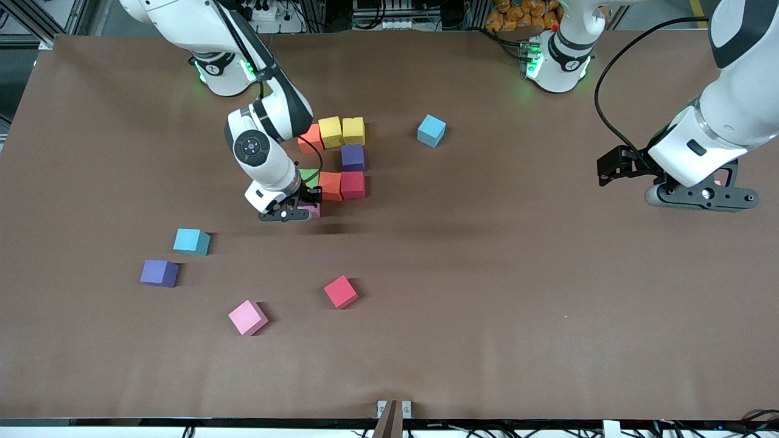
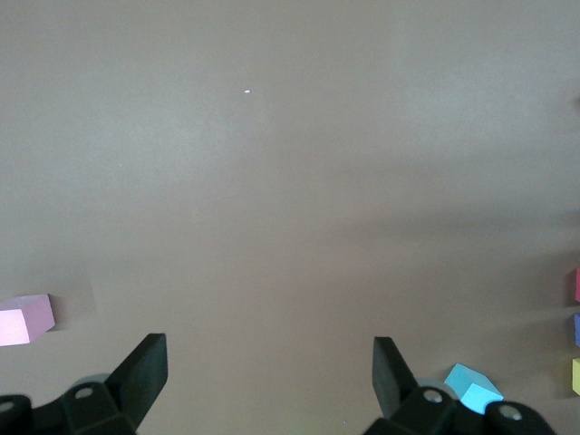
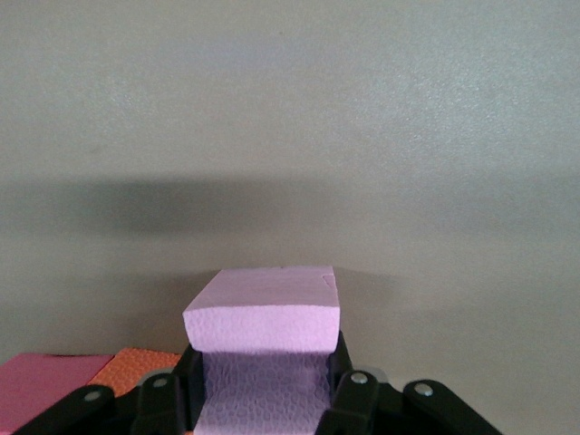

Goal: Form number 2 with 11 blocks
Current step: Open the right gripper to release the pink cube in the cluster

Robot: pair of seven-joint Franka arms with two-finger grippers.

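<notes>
The right gripper (image 1: 296,211) is pinching a pink block (image 3: 264,313) just beside the green block (image 1: 310,177), at the unfinished number 2 (image 1: 338,159). If it is coming down skewed, it could be shoving its neighbours — breaking the rows. The left gripper (image 2: 270,372) is waiting spread wide over the bare brown table (image 1: 548,304), well apart from the digit — with loose cubes lying nearer the front camera.

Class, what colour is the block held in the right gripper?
Pink block, clamped in the right gripper; best seen in the right wrist view.

The right arm reaches down over the bench, its gripper (image 1: 302,210) clamped on a pink block (image 3: 265,313). The left arm waits, its gripper (image 2: 270,381) spread wide.
</notes>
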